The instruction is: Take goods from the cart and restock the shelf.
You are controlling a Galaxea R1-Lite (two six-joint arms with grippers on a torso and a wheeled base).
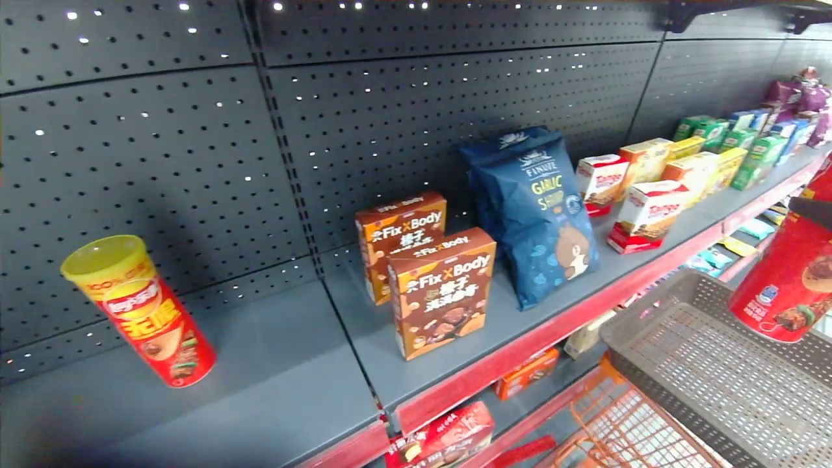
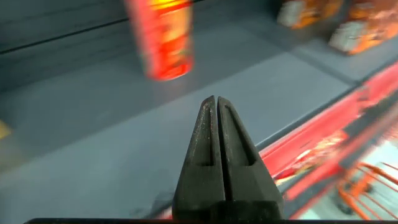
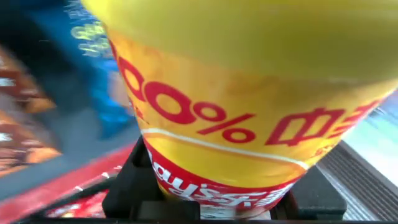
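L gripper [image 2: 216,99]: jaws fully closed, empty, over shelf [image 2: 93,143]. R gripper [image 3: 224,205]: clamped on red/yellow can [image 3: 249,106], near cart [image 1: 715,364].

A shop: pegboard shelf [image 1: 292,364] stocked with snack boxes [image 1: 442,299].

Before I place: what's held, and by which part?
The right gripper holds the red chip can around its side, near the yellow upper band. The left gripper is shut on nothing.
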